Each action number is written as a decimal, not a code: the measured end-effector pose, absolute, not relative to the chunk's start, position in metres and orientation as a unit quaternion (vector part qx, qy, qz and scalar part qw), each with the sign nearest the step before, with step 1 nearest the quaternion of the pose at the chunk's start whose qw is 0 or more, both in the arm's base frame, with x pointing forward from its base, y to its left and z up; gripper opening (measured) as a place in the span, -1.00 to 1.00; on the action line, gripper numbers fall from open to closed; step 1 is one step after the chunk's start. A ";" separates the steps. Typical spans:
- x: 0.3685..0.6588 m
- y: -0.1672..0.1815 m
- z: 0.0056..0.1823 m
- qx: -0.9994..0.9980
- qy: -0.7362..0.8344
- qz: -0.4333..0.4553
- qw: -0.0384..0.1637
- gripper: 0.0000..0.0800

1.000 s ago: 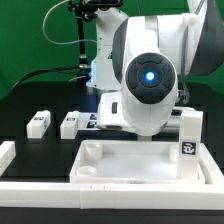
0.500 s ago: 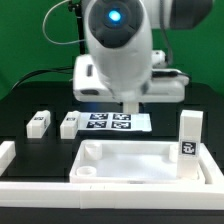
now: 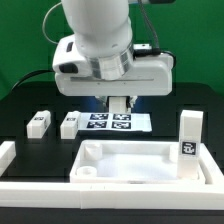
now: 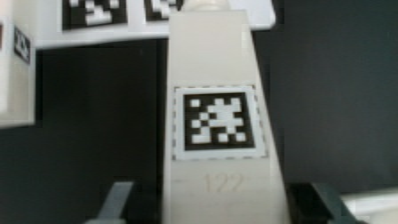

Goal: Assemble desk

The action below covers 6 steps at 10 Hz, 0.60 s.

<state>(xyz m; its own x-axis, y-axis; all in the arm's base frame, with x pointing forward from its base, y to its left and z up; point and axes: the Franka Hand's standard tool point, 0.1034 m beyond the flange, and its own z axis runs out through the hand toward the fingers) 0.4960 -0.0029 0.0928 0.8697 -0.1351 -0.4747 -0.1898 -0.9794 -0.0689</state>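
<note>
The desk top [image 3: 140, 163], a white tray with a raised rim, lies at the front of the table. My gripper [image 3: 120, 104] hangs over the marker board [image 3: 140, 122] behind it, shut on a white desk leg [image 4: 217, 90]. The wrist view shows that leg running away between the fingers [image 4: 121, 200], its square tag facing the camera. Two more legs [image 3: 39, 123] [image 3: 69, 124] lie towards the exterior view's left. Another leg [image 3: 189, 135] stands upright by the top's right rim. Most of the held leg is hidden by the hand in the exterior view.
A white raised border [image 3: 8, 158] runs round the front and left of the work area. In the wrist view another white tagged block [image 4: 15, 70] shows beside the held leg, with the marker board's tags [image 4: 98, 12] beyond it. Cables and a green backdrop stand behind.
The arm has swung from the exterior view's right towards the middle and turned, so the hand now points down over the marker board. The jaws have stayed the same width.
</note>
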 end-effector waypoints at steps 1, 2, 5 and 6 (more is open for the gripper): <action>0.498 -0.002 0.099 -0.968 0.092 0.227 0.063 -0.28; 0.523 -0.003 0.125 -0.971 0.109 0.196 0.084 -0.28; 0.569 -0.034 0.160 -0.979 0.158 0.065 0.106 -0.28; 0.562 -0.029 0.156 -0.981 0.157 0.051 0.102 -0.28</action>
